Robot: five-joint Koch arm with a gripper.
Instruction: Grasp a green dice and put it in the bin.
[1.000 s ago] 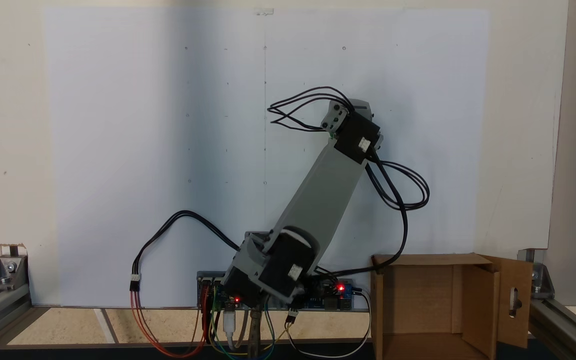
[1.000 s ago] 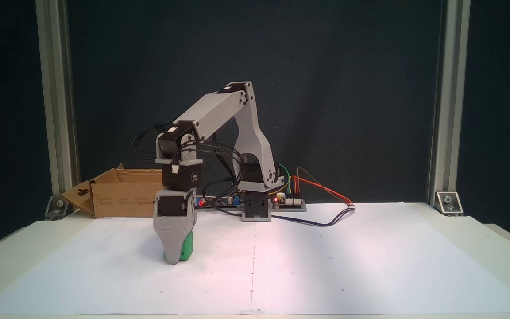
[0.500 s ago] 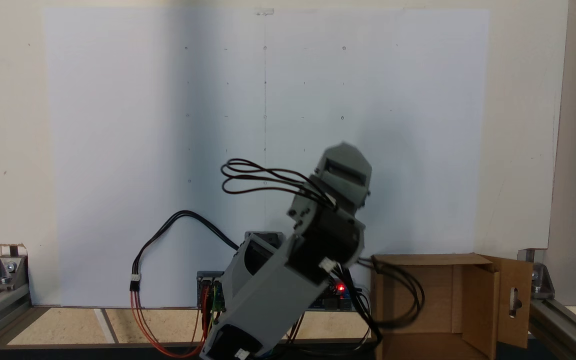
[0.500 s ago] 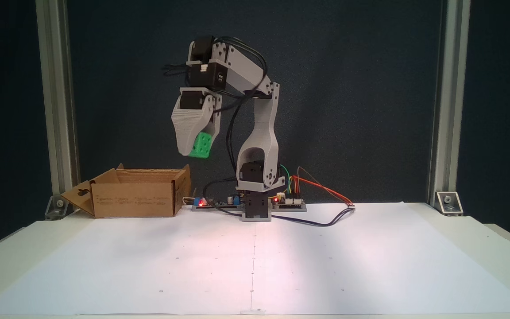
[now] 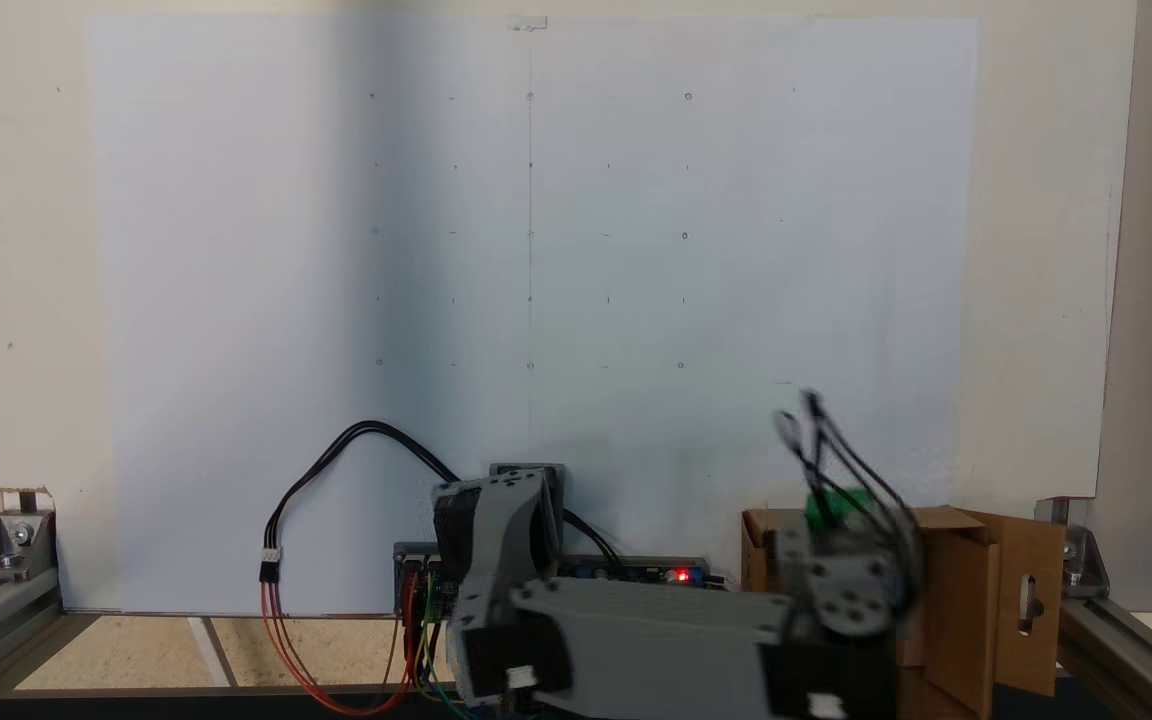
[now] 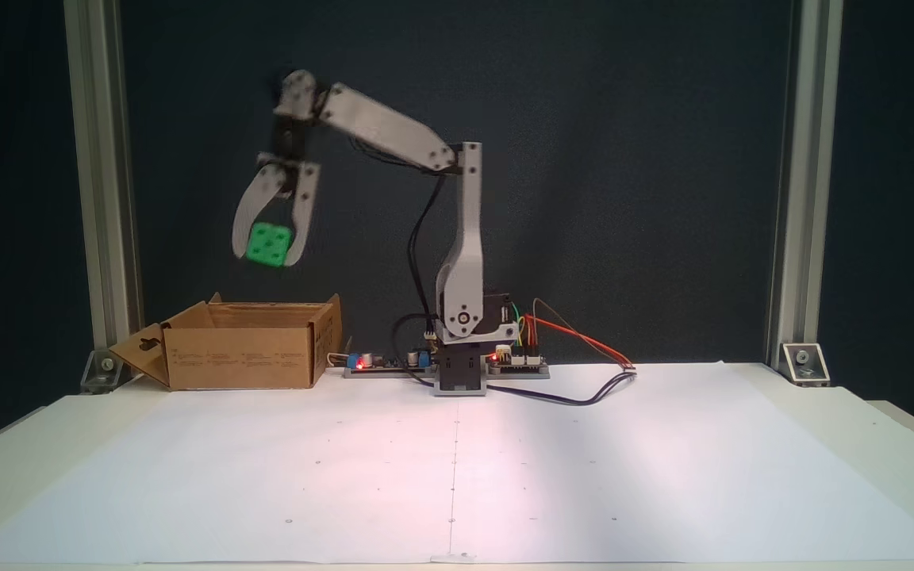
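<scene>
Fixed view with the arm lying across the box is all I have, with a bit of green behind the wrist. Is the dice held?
Observer: Yes. In a fixed view the gripper is shut on the dice, one jaw on each side.
Operator: Is it inside the bin?
Observer: No. It hangs well above the bin, apart from it.
Operator: Lined up with the opening?
Observer: Side to side in that view, it sits over the bin's middle. I cannot judge depth from there.
</scene>
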